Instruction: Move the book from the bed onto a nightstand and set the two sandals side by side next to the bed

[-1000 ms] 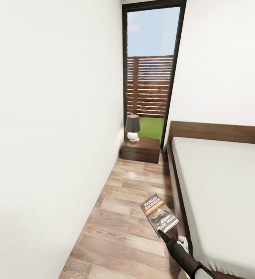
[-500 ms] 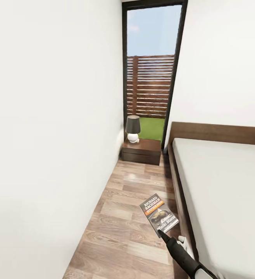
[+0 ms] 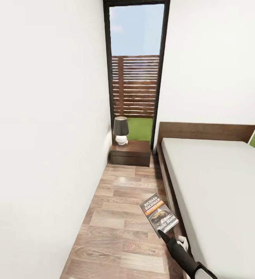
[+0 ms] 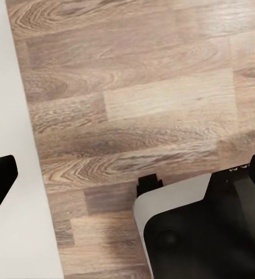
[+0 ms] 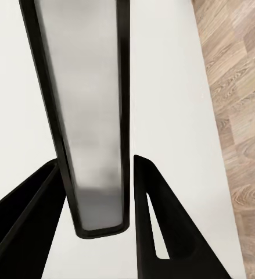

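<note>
The right gripper's (image 3: 161, 231) black fingers (image 5: 156, 232) are clenched on the thin dark paperback book with an orange band (image 3: 159, 214), holding it above the brown wood-plank floor (image 3: 119, 224) just beside the grey-mattressed bed (image 3: 216, 186), well short of the glossy dark brown nightstand (image 3: 130, 153) carrying a dark-shaded lamp (image 3: 121, 130); I cannot tell the left fingers' state.

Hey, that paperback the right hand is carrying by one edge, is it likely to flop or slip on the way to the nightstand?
The book looks thin, so probably light. It is held flat above the floor, not sagging, so it seems stiff enough. The right hand pinches only its near edge, so it might pivot or slide if jolted before reaching the nightstand.
</note>
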